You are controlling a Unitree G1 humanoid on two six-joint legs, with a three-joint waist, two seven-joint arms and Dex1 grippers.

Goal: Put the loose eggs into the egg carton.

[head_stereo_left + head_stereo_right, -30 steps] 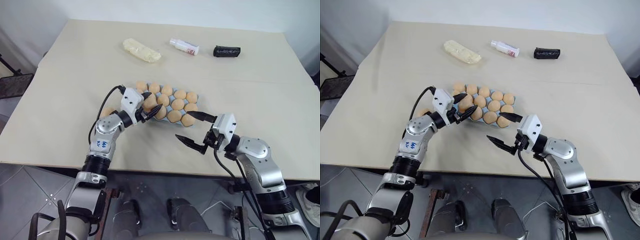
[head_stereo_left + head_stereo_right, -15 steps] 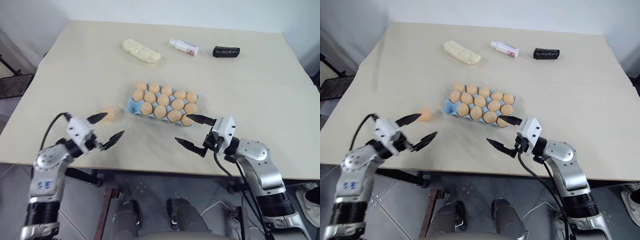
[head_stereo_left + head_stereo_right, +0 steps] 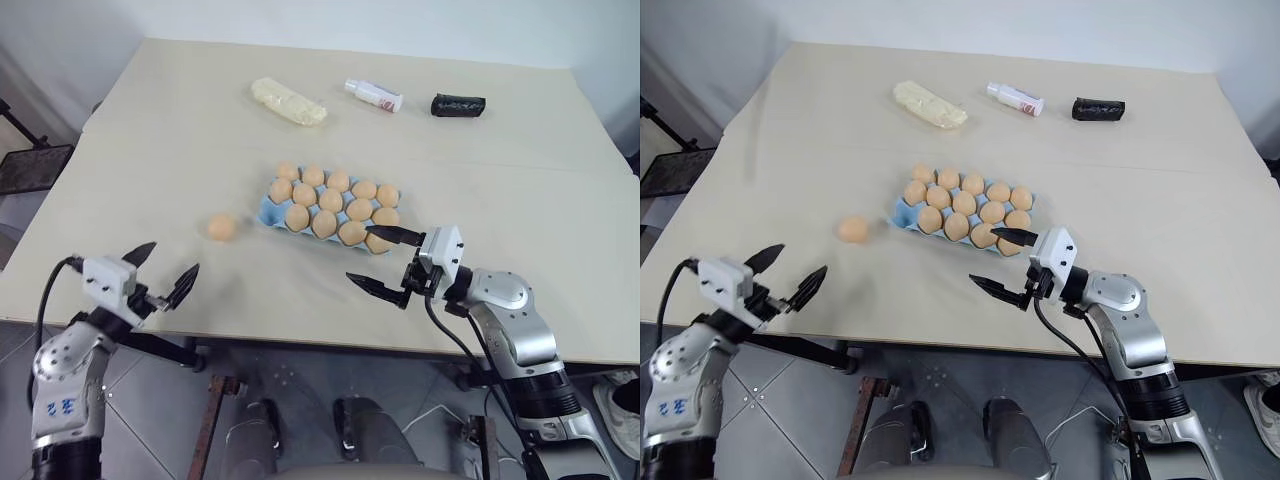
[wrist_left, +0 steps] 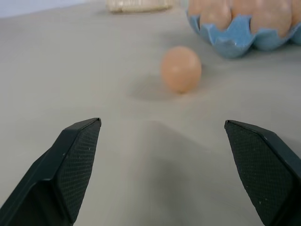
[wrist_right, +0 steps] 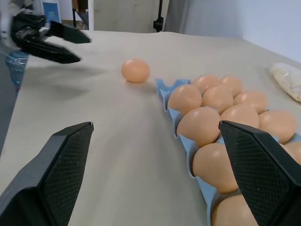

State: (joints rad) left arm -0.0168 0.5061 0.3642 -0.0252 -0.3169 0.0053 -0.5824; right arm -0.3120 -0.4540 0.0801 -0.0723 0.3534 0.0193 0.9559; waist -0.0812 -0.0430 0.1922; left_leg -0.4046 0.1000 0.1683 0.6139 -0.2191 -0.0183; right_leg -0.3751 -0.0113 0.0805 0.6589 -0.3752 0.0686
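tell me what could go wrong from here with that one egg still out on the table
1. The loose egg lies bare on the flat table, so a nudge from the open left gripper could roll it away.
2. The egg carton looks nearly full, so there is only one free cup.
3. The open right gripper sits near the carton's corner egg and could bump it.

Left claw (image 3: 158,270) and right claw (image 3: 386,260) gape empty (both seemingly level).
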